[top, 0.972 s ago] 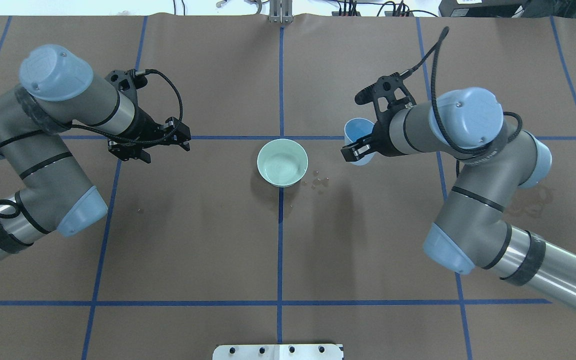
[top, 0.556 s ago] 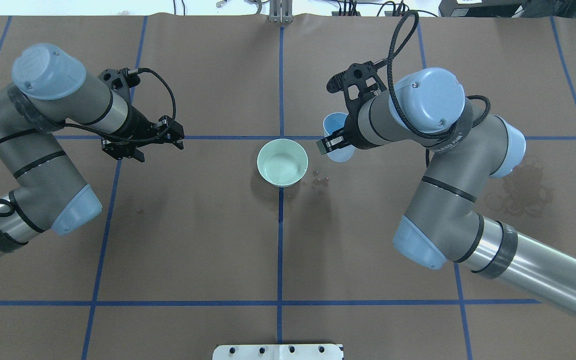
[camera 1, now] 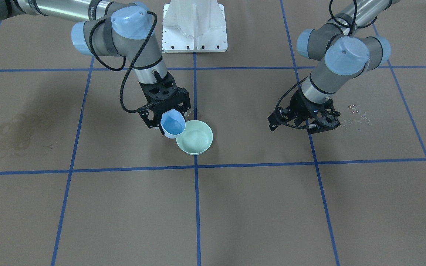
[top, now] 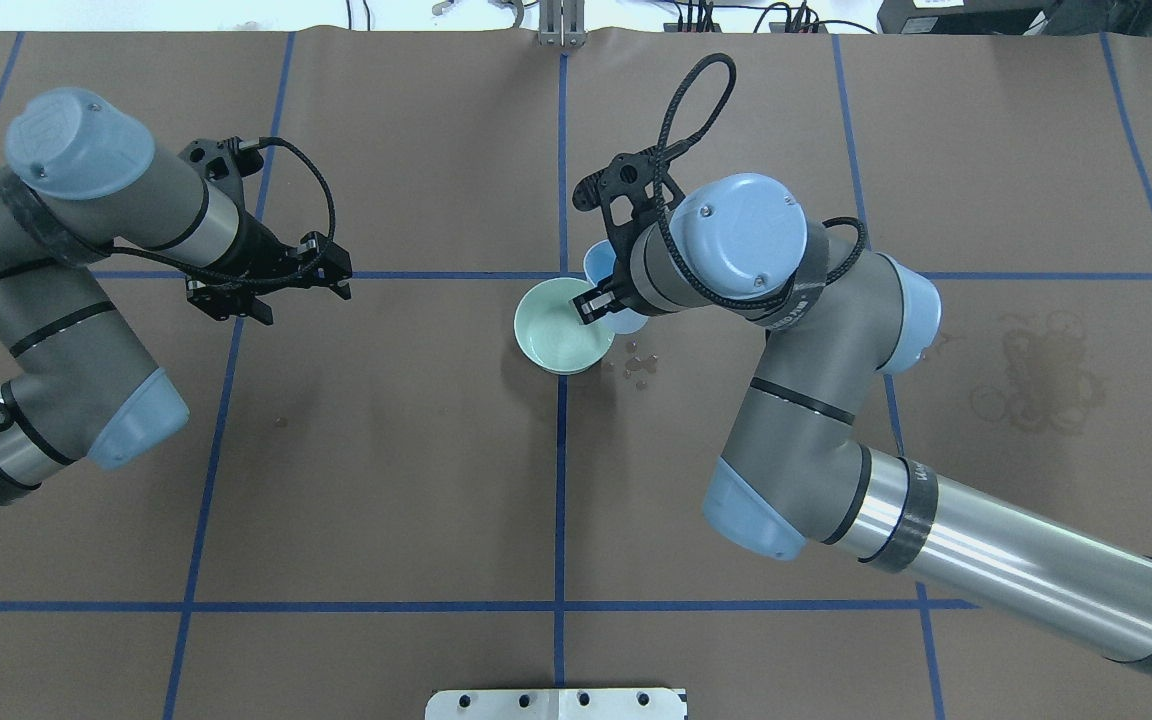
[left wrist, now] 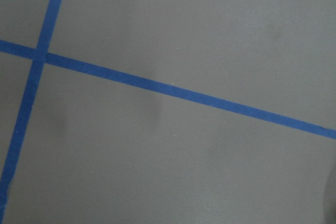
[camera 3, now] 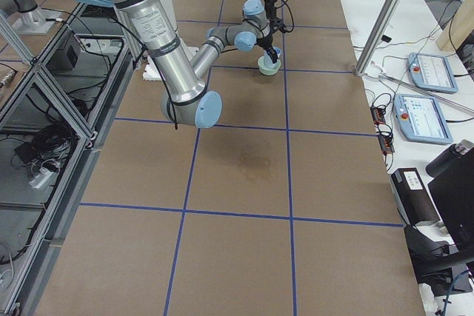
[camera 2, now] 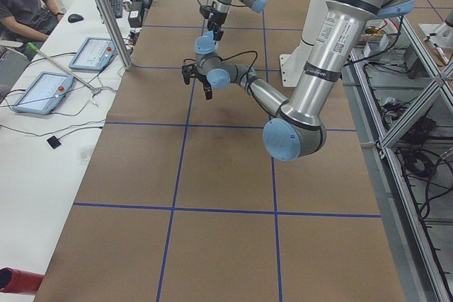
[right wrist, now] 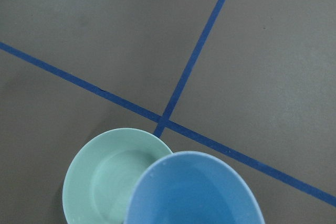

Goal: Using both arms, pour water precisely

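Seen from overhead, the right gripper (camera 1: 168, 117) clamped the blue cup (camera 1: 173, 125) at the bowl's (top: 551, 345) 1 o'clock rim. The pour likely needed a slow tilt with the lip inside the rim. Spilled water (top: 639, 362) beaded at the bowl's 4 o'clock, and the left gripper (top: 271, 285) hung spread and empty at 9 o'clock.

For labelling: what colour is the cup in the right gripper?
Light blue; the cup shows best in the right wrist view.

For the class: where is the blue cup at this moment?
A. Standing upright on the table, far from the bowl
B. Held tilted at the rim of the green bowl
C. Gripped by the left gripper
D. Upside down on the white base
B: the right gripper holds the blue cup tilted, and its lip overlaps the rim of the green bowl.
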### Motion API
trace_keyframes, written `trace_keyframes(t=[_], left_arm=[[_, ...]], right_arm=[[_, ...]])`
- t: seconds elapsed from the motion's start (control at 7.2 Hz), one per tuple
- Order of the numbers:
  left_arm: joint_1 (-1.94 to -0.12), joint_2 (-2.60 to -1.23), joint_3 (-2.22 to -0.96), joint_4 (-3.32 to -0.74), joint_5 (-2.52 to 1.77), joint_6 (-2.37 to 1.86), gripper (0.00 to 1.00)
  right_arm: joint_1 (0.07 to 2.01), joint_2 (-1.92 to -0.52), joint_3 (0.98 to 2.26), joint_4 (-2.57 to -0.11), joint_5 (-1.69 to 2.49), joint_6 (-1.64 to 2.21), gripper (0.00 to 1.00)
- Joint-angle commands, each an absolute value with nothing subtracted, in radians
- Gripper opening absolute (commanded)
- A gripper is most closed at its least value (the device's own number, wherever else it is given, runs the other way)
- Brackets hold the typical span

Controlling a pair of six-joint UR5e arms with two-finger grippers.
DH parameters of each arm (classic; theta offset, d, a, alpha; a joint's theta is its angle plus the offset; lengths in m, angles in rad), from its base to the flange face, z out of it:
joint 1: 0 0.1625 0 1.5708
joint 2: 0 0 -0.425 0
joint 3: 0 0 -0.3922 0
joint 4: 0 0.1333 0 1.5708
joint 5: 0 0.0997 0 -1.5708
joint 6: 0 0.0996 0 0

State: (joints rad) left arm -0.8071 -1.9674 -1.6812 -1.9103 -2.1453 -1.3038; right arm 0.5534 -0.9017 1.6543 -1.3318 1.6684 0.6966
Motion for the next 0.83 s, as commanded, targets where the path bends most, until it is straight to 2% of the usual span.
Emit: trace_keyframes(t=[0.0,0.14,0.42,0.69], left_arm=[[-0.854,-1.930,-1.681,-1.911,-2.193,-1.240,0.99],[-0.868,-1.927,-1.681,-1.910,-2.209,-1.221,0.99],[-0.870,-1.916,-1.681,-1.911,-2.209,-1.220,0.99],[-0.873,-1.914,-1.681,-1.911,-2.209,-1.218,0.99]], right_arm=[[0.540,-0.870,1.606,-1.342,1.634,0.555,0.00],[0.543,-0.865,1.623,-1.383,1.634,0.482,0.00],[0.546,-0.777,1.640,-1.658,1.590,0.346,0.00],[0.543,-0.773,1.661,-1.762,1.554,0.149,0.00]])
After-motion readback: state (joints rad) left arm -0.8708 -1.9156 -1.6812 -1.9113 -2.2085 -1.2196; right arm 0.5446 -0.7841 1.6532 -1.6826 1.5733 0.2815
